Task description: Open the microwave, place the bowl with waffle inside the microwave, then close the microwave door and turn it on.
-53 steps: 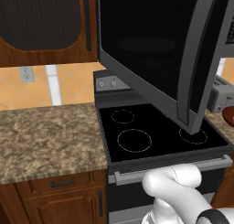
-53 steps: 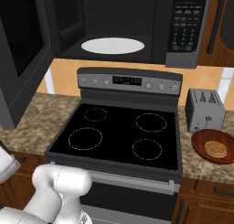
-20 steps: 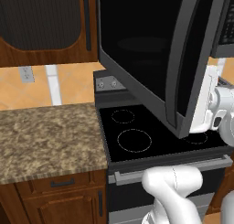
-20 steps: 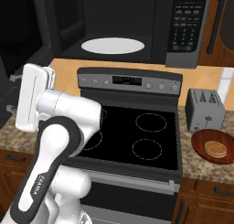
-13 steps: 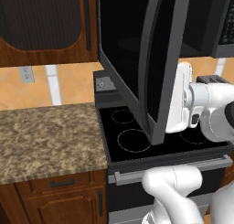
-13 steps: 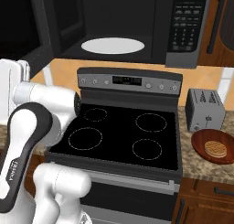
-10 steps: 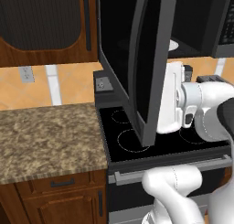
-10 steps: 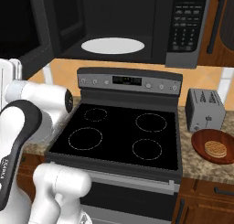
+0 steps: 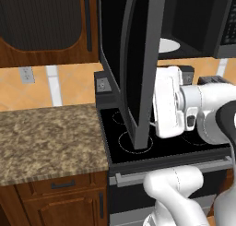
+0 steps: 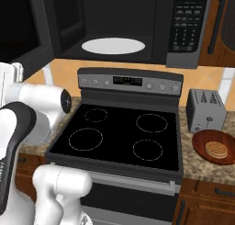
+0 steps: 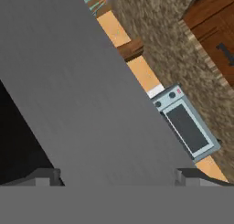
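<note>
We are pressing the wide-open, empty gripper (image 11: 116, 175) against the microwave door (image 9: 138, 59), now swung out. The bowl with waffle (image 10: 215, 148) is waiting on the counter (image 10: 202, 166); the microwave (image 10: 137, 22) is gaping. Loading, closing, starting are remaining.

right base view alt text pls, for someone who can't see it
An open black microwave with a white round turntable plate hangs above a black glass-top stove, its dark glass microwave door swung out at the left. On the granite counter at the right, a small grey toaster stands behind a reddish-brown bowl with waffle. The white robot arm fills the lower left.
</note>
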You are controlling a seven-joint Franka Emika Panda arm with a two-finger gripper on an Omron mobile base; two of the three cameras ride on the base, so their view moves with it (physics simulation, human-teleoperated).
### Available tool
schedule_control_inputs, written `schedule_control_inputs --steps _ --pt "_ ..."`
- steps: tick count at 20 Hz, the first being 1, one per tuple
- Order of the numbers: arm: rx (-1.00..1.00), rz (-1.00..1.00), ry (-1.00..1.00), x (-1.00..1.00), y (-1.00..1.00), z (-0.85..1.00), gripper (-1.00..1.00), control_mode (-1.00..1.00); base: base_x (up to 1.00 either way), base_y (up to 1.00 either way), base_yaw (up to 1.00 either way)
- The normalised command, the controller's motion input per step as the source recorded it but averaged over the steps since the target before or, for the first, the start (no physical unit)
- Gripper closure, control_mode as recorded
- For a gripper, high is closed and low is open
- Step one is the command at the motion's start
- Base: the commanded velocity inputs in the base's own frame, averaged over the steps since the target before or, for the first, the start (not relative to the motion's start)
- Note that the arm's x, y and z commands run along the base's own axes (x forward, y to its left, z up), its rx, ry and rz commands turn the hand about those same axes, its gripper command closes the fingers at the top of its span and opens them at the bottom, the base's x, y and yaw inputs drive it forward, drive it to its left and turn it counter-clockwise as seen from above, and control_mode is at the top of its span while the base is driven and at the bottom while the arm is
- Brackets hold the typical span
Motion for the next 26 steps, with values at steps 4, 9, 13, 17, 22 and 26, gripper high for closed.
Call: schedule_control_inputs --steps 4,9,13,17,22,26 --pt "0.00 -0.16 0.21 0.43 -0.94 -0.11 -1.00 -1.00 0.00 0.00 0.00" --pt "-0.05 -0.23 0.22 0.87 -1.00 -0.26 -1.00 -1.00 0.00 0.00 0.00" --pt "-0.32 -0.16 -0.01 0.90 -1.00 -0.56 -1.00 -1.00 0.00 0.00 0.00" --pt "-0.52 -0.01 -0.39 0.41 -0.85 -0.84 -1.00 -1.00 0.00 0.00 0.00" --pt "-0.68 0.15 -0.46 0.08 -0.73 -1.00 -1.00 -1.00 0.00 0.00 0.00" --pt "-0.84 0.17 -0.35 0.23 -0.46 -0.94 -1.00 -1.00 0.00 0.00 0.00"
